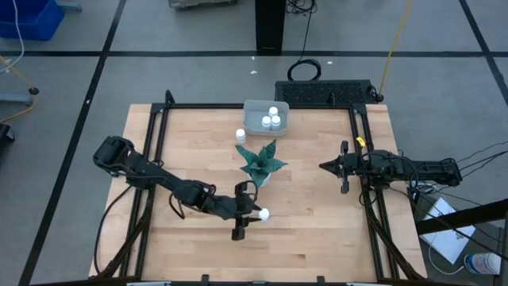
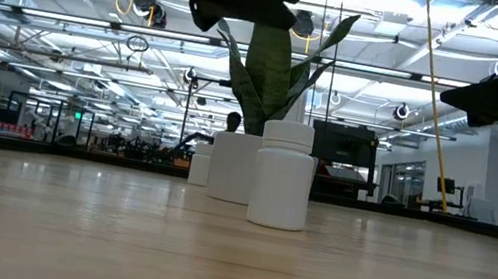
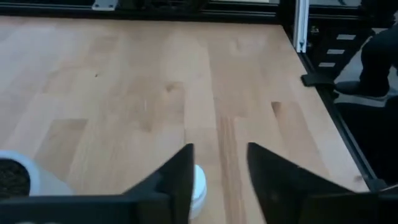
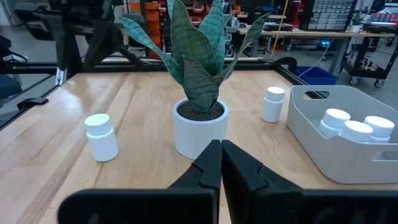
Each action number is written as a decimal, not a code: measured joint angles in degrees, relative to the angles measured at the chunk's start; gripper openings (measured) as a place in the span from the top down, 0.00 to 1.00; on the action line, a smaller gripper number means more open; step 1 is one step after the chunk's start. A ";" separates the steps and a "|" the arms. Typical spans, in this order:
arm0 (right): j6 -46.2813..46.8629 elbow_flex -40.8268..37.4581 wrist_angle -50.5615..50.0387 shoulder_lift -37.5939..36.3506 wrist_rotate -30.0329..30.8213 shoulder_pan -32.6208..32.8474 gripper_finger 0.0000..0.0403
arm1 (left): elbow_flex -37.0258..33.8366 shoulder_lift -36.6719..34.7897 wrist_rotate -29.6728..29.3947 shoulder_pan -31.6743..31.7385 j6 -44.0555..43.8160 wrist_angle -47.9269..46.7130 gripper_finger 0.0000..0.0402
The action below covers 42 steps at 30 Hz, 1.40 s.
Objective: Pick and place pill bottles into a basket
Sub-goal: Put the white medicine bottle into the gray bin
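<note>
from above, we see the basket (image 1: 265, 116) at the far edge of the counter (image 1: 309, 230) with three bottles inside, a fourth bottle (image 1: 240, 136) standing just outside its near left corner, and a fifth bottle (image 1: 263, 213) nearer us, past the plant (image 1: 261, 163). the left end effector (image 1: 248, 214) hovers well above that fifth bottle, its fingers parted and grasping nothing, the bottle below its tip. we judge the risk to be a sideways nudge: if the fingers come down off-centre, the light bottle could tip and roll. the right end effector (image 1: 326, 166) waits on the right, clenched.

at counter height, we see what the overhead view hides: the fifth bottle (image 2: 284, 175) stands upright and free on the wood, with the dark left arm above it and the plant pot (image 2: 232, 166) close behind. a lift that drifts back could brush the leaves.

from the left wrist, the fingers (image 3: 180, 180) stand apart, and the bottle cap (image 3: 198, 186) peeks out beside one of them, not centred in the gap. this is the clearest sign of misalignment.

from the right wrist, the shut fingers (image 4: 211, 163) point at the pot (image 4: 199, 128); this view alone shows the basket's wall (image 4: 323, 149) height.
</note>
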 joint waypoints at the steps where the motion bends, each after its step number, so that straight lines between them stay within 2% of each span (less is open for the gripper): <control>1: 0.00 0.00 0.00 0.00 -0.01 0.00 0.99 | 0.00 0.00 0.05 0.00 -0.08 -0.05 0.56; 6: 0.00 0.00 0.00 0.00 0.00 0.00 0.99 | 0.00 0.00 4.66 -1.23 -1.43 -0.16 0.35; 10: 0.00 0.00 0.00 0.00 -0.01 0.00 0.99 | -0.07 0.00 1.20 -4.28 1.26 -0.46 0.29; 14: 0.00 0.00 0.00 0.00 0.00 0.00 0.99 | -0.13 0.00 -6.54 -5.84 1.72 -2.29 0.29; 16: 0.00 0.00 0.00 0.00 0.00 0.00 0.99 | -0.13 0.00 -7.68 -5.20 0.48 -2.93 0.30; 20: 0.00 0.00 0.00 0.00 0.00 0.00 0.99 | -0.13 0.00 -2.61 -1.85 -0.93 -2.86 0.31; 24: 0.00 0.00 0.00 0.00 -0.01 0.00 0.99 | -0.16 0.01 -0.84 1.27 -1.36 -3.80 0.30; 31: 0.00 0.00 0.00 0.00 -0.02 0.00 0.99 | -0.18 4.31 2.93 2.24 -1.14 0.02 0.30; 35: 0.00 0.00 0.00 0.00 -0.02 0.00 0.99 | -0.17 6.76 -0.38 1.88 0.11 1.71 0.30; 42: 0.00 0.00 -0.02 0.02 -0.02 0.00 0.99 | -0.15 6.67 -0.96 1.60 0.57 1.42 0.30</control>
